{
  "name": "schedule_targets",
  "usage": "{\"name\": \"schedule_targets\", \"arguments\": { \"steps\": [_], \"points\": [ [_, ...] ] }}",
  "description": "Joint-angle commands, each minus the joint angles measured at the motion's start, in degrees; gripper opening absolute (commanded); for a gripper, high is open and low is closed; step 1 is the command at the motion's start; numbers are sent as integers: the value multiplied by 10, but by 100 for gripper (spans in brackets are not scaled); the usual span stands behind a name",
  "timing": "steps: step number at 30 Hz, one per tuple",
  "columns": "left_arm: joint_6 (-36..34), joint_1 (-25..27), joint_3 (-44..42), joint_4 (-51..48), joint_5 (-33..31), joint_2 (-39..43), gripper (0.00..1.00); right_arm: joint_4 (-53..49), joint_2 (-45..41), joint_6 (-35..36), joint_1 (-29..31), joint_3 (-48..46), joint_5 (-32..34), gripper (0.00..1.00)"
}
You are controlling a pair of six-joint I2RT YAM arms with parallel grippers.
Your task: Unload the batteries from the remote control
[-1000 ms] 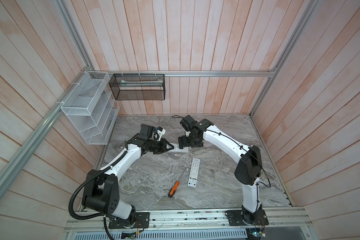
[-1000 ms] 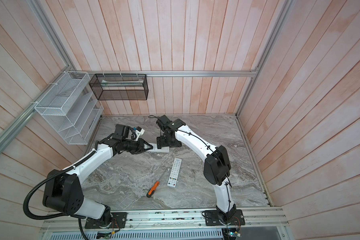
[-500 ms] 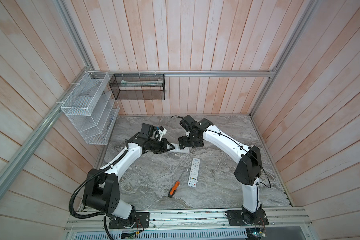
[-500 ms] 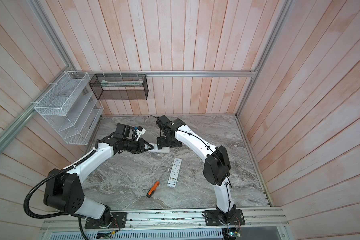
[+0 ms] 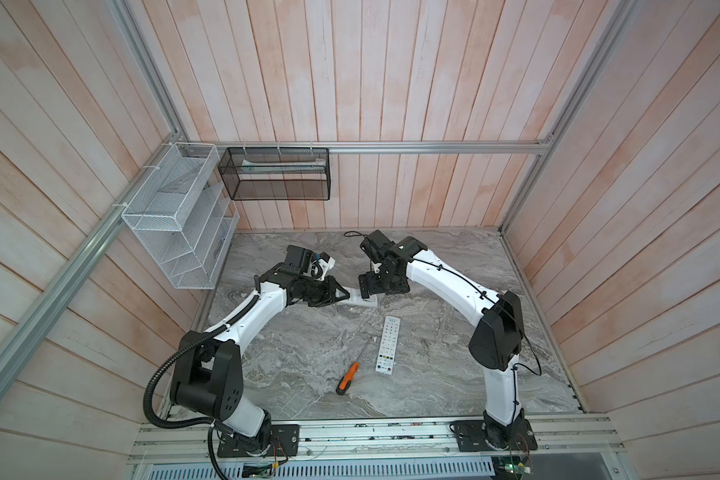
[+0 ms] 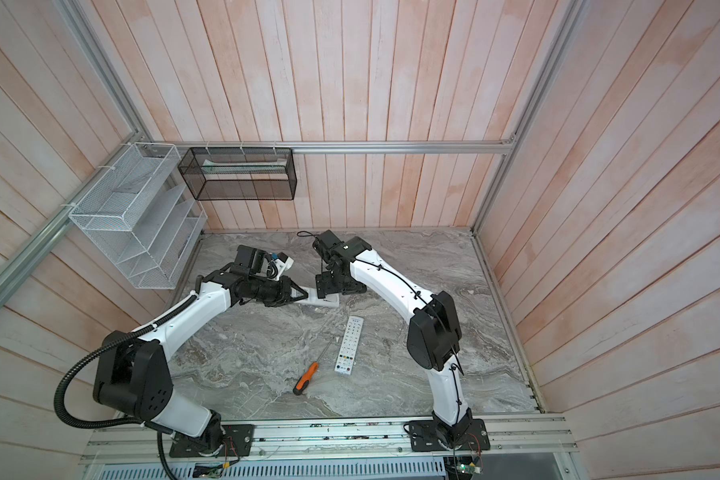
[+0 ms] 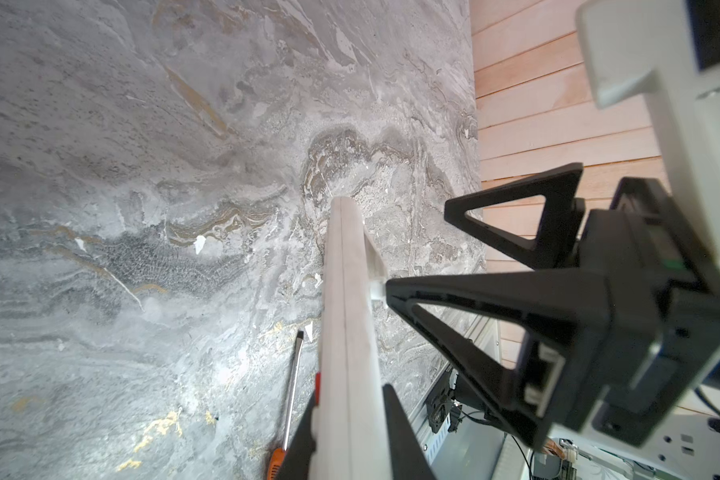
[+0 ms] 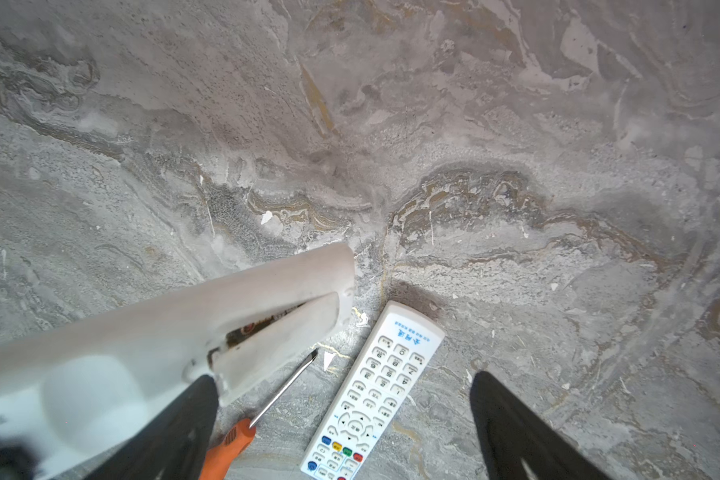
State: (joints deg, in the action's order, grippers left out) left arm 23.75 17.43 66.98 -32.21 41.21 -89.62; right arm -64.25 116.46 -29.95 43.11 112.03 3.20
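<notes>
Looking from front rail, we saw orange-handled screwdriver (image 5: 347, 378) flat on marble table (image 5: 441, 374), face-up remote (image 5: 387, 345) just beside. Farther back, left gripper (image 7: 350, 395) was clamped on second remote (image 7: 346, 299), held on edge. Right gripper (image 8: 344, 376) stood wide, holding nothing, one fingertip (image 7: 395, 291) touching half-lifted battery cover (image 8: 275, 345). Dark glimpse in gap, probably batteries (image 8: 250, 331), inside compartment. We could not count them.

the grey marbled tabletop (image 5: 454, 266) bears a white remote (image 5: 387, 345), face up, just beside an orange-handled screwdriver (image 5: 347, 377).
</notes>
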Motion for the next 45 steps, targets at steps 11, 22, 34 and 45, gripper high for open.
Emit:
{"name": "schedule_targets", "arguments": {
  "steps": [11,22,34,45],
  "points": [
    [-26,-2,31,-35,-32,-25,13,-25,-8,8,-20,16,31,95],
    [-39,-6,47,-62,-69,-54,12,1,-25,21,-38,10,-2,96],
    [-24,-19,63,-38,-39,-61,12,203,-112,9,-94,-169,-242,96],
    [45,-43,5,91,126,-60,12,406,-237,-73,-225,-379,-414,96]
  ]
}}
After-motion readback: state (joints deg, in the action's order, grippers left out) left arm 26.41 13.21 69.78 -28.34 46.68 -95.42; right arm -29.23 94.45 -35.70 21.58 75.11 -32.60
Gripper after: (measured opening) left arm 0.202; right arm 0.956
